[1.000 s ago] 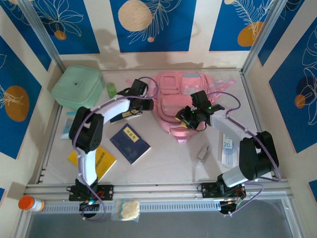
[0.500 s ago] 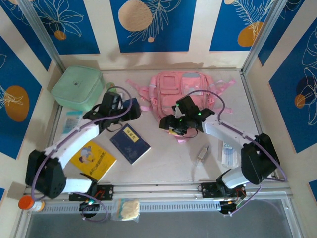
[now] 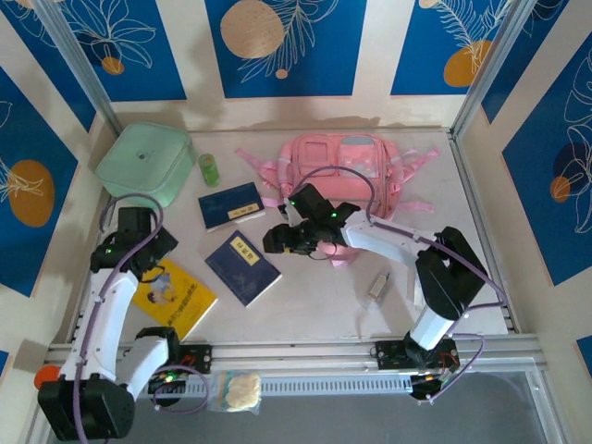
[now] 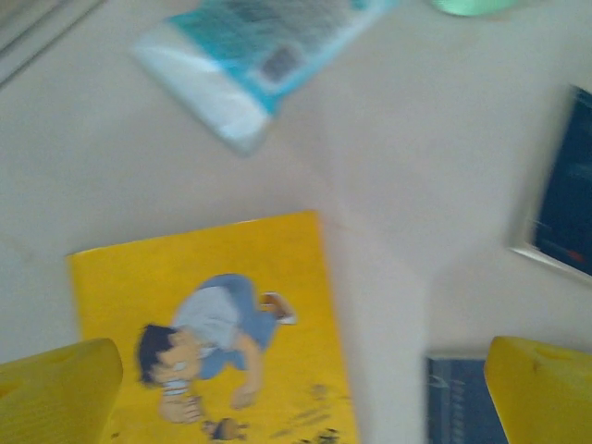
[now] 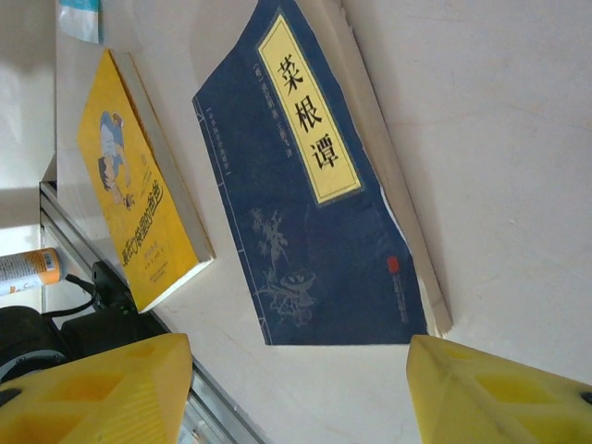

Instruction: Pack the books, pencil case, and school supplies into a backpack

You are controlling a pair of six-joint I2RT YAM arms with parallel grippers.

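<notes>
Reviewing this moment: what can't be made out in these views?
- Top view: whether the backpack is unzipped; its front edge lies under the right arm.
- Top view: the clear-grey piece is too small to identify.
- Left wrist view: teal packet print blurred; a navy book cut off by the right edge.

Colour check: pink, navy and yellow on a pale beige bench [image 3: 314, 314].
Soft backpack [image 3: 342, 162] pink, one paler shiny panel. Far thin book [image 3: 231, 204] dark navy, pale label. Near thin book [image 5: 314, 185] navy, yellow label with black characters, faint line-drawn plants, small red seal. Yellow book [image 4: 213, 342]: cartoon boy, black hair, blue clothes. Square lidded box [image 3: 143, 165] mint green, small bottle [image 3: 209, 169] green, flat packet [image 4: 259, 55] teal and white. Left arm's fingers [image 4: 55, 393] and right arm's fingers [image 5: 490, 388] yellow. Wall panels [image 3: 324, 74] blue, white leaf outlines, orange and cream discs.
</notes>
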